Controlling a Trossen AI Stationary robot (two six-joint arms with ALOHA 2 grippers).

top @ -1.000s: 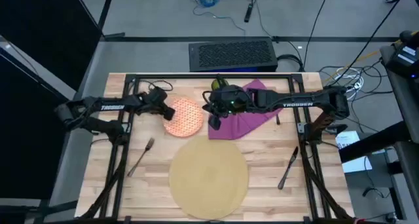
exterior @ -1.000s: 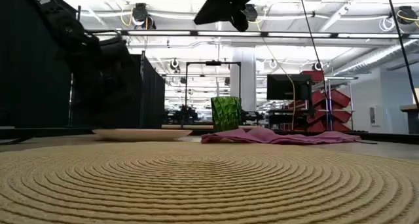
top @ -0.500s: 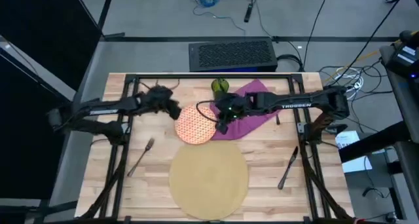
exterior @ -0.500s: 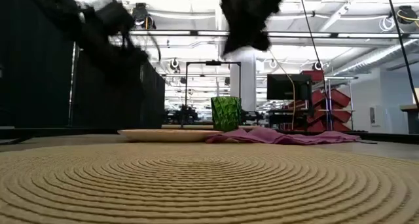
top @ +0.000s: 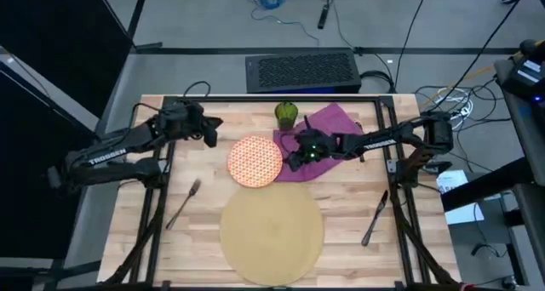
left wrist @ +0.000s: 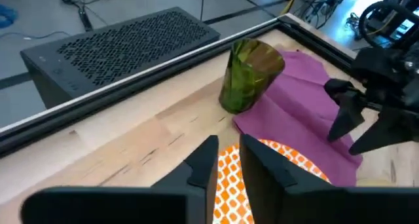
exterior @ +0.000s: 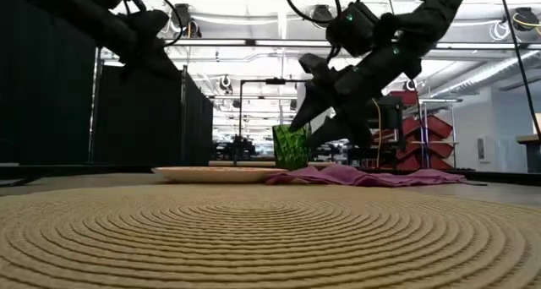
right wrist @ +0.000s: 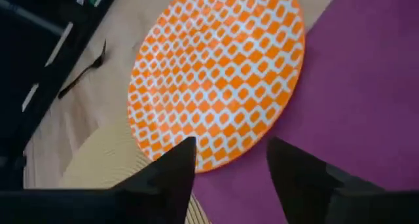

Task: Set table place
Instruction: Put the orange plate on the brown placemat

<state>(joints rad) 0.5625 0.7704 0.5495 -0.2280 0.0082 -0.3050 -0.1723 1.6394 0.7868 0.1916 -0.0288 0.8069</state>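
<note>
While both arms hang above the far half of the light-wood butcher-block table (top: 341,197), nothing is gripped.
Right gripper (top: 294,160), fingers apart, is over the purple cloth napkin (top: 328,146) beside the orange-and-white patterned plate (top: 255,162); left gripper (left wrist: 226,165), narrowly parted, faces the green cup (top: 286,114). Round tan woven mat (top: 271,230) lies bare.

In the low view the woven mat (exterior: 270,238) fills the whole foreground and runs off both side edges and the bottom. It hides the fork and knife behind its rise. The green cup (exterior: 291,147) is partly covered by the right gripper (exterior: 311,103). In the right wrist view the plate (right wrist: 219,73) is cut off at the top edge, and the fork (right wrist: 84,70) is small and dark.
</note>
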